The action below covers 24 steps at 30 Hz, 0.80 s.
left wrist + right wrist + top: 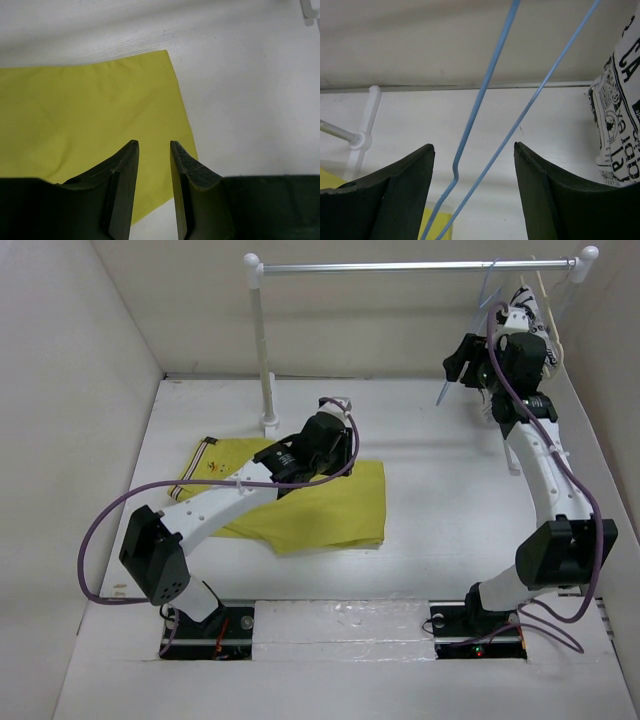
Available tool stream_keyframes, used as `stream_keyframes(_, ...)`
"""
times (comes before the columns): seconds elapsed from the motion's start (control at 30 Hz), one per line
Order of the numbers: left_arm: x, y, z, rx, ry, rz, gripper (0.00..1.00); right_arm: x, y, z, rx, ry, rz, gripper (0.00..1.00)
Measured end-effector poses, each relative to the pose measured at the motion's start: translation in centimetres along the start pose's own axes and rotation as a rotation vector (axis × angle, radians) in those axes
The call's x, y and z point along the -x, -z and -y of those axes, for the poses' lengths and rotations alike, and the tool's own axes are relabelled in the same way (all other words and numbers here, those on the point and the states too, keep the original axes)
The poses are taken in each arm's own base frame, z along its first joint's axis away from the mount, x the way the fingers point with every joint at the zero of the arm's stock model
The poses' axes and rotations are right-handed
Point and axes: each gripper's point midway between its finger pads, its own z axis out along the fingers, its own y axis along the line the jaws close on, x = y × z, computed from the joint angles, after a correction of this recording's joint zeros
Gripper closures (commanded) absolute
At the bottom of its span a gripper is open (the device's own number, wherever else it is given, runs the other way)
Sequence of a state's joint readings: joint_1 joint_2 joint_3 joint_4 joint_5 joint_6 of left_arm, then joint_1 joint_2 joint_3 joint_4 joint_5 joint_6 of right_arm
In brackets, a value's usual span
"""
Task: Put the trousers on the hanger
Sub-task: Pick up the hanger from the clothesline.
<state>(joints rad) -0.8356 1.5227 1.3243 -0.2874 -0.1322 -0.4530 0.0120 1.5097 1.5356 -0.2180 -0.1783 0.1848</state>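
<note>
The yellow trousers [330, 502] lie flat on the white table, waist with striped trim to the left. My left gripper [335, 410] hovers over their far right part. In the left wrist view its fingers [152, 144] stand slightly apart with nothing between them, above the trousers' [75, 115] edge. The light-blue hanger [487, 302] hangs from the rail at the back right. My right gripper [465, 360] is raised at it. Its jaws [474, 146] are wide open with the hanger's two thin wires [485, 85] running between them, neither finger touching.
A white clothes rack has a rail [400, 267] across the back and a post [264, 350] standing by the trousers. A wooden hanger with newspaper-print cloth [530, 315] hangs right of the blue one, close to my right gripper [620, 125]. White walls enclose the table.
</note>
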Motion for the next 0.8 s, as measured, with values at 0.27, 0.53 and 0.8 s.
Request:
stream_keyframes(0.27,-0.2,0.1,-0.1,0.003,0.005,-0.003,0.71,0.3,-0.4,0.0,-0.001,-0.017,0.028,0.67)
stream_keyframes(0.53,-0.1,0.2,-0.1,0.002,0.024,-0.001,0.67,0.9,-1.0,-0.4,0.066,-0.046,0.060,0.74)
stream_keyframes(0.8,0.0,0.5,0.0,0.005,0.028,-0.009,0.55,0.5,-1.4,-0.3,0.117,-0.097,0.083,1.00)
